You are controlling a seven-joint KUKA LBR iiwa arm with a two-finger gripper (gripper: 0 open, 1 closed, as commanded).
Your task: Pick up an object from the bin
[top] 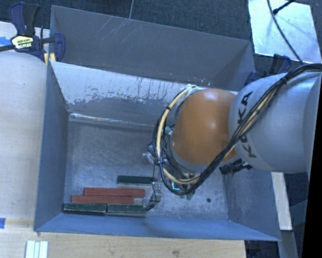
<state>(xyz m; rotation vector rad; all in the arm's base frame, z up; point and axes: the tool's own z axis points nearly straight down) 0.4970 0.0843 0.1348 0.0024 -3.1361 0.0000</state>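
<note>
Looking down into the grey metal bin (pixel 52 142), the arm (pixel 276 127) comes in from the right, its orange cover (pixel 201 130) over the middle of the floor. The gripper (pixel 154 195) sits low near the front, right at the right-hand end of two reddish-brown bars (pixel 113 194) lying side by side. Whether it is apart or together, I cannot tell. A short dark green bar (pixel 135 180) lies just behind them, and two dark green strips (pixel 85 208) lie end to end along the front wall.
</note>
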